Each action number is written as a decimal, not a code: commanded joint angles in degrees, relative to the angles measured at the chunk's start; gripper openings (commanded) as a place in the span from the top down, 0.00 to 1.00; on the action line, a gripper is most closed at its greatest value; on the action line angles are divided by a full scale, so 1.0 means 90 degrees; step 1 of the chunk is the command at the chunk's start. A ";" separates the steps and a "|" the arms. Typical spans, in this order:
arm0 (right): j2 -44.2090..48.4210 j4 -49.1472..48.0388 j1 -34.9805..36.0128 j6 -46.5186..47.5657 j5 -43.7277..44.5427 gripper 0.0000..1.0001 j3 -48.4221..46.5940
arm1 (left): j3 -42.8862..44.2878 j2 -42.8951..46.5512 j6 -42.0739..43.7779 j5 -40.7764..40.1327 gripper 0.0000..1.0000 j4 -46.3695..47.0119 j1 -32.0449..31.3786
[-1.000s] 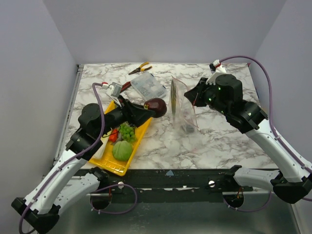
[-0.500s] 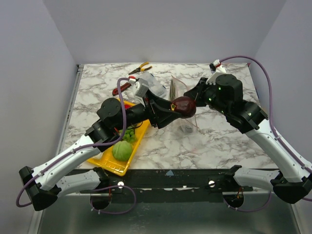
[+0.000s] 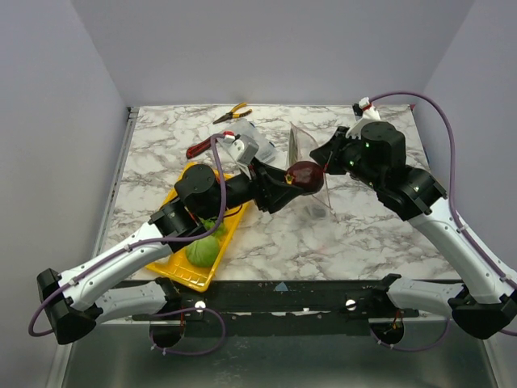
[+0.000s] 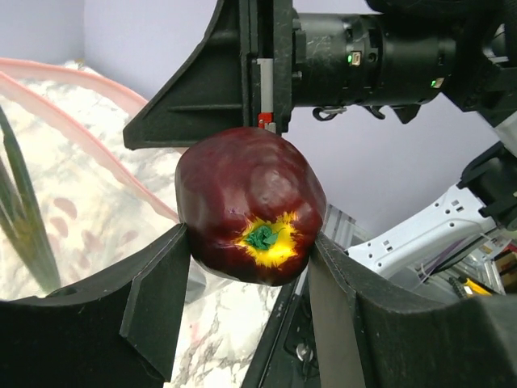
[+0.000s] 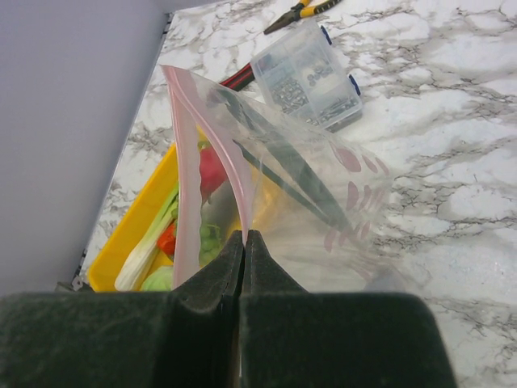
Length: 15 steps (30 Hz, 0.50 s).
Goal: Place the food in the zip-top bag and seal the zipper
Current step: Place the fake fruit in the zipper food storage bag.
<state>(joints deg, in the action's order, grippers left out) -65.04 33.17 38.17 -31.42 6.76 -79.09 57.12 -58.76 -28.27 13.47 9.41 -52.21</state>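
The left fingers [image 4: 157, 303], matte black wedges, were clamped on either side of a glossy dark maroon ball [image 4: 250, 202] with a yellow star and green stem painted on its lumpy end, held off the desk [image 3: 363, 234] right at the mouth of the zip-top bag [image 5: 323, 186]. The right fingers [image 5: 218, 283] were clenched flat on that bag's rim, holding the thin, crinkled clear film upright with its soft pink zipper [image 5: 184, 202] gaping in a narrow loop. To the left, a round, ridged green cabbage [image 3: 202, 250] lay in the rigid yellow tray [image 3: 184, 279] on the veined marble surface.
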 commanded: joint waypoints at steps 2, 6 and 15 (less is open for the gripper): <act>0.0097 -0.0188 0.0107 -0.0081 -0.0304 0.99 -0.0050 | 0.0586 -0.0261 0.0318 -0.0959 1.00 -0.1381 -0.0158; 0.0064 -0.0227 0.0107 -0.0101 -0.0334 0.99 -0.0079 | 0.1026 -0.0559 0.0323 -0.1247 1.00 -0.2212 -0.0205; 0.0071 -0.0267 0.0110 -0.0144 -0.0445 0.99 -0.0096 | 0.1206 -0.0832 0.0069 -0.1565 1.00 -0.2823 -0.0215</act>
<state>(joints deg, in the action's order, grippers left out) -65.01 32.62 38.76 -32.12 4.78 -79.09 65.36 -66.08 -26.61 3.38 -11.05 -53.76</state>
